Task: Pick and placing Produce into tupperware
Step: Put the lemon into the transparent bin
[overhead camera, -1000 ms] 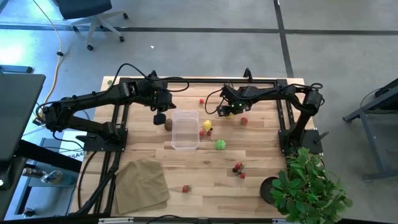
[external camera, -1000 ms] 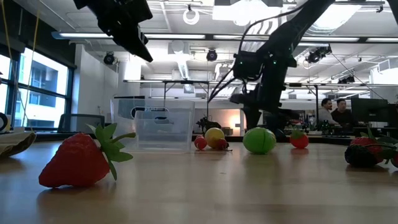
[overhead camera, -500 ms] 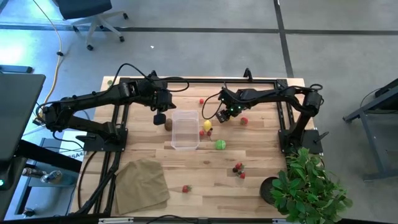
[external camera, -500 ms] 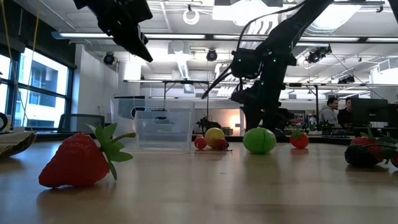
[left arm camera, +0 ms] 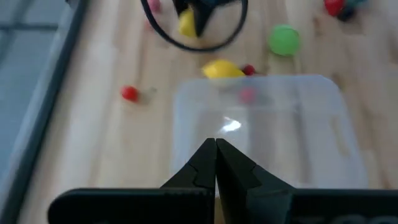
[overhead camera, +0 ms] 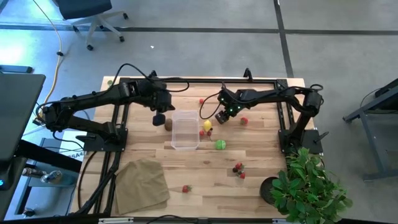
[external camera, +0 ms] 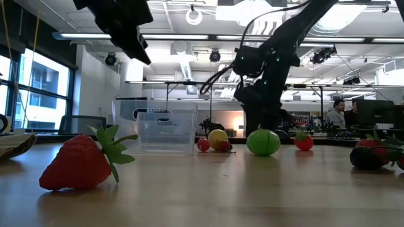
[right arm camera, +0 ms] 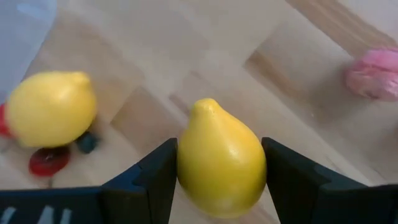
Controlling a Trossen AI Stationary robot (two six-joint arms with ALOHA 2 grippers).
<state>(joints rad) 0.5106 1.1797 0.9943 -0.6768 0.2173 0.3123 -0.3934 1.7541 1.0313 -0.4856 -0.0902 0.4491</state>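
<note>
I have the right tool (right arm camera: pixel 221 165) pinching a yellow lemon (right arm camera: pixel 221 158) between its fingers, held above the desk (overhead camera: pixel 261 168) beside the tupperware (overhead camera: pixel 185 129), ready, I judge, to carry over its rim. A second lemon (overhead camera: pixel 207 125) lies just beside the tub, with a green ball (overhead camera: pixel 220 145) near. My left tool (left arm camera: pixel 216 163) hovers over the tub's far side, fingers pressed together and empty, apparently waiting. Through the clear walls I can tell that nothing lies inside. The brown kiwi (overhead camera: pixel 168 124) lies just left of the tub.
</note>
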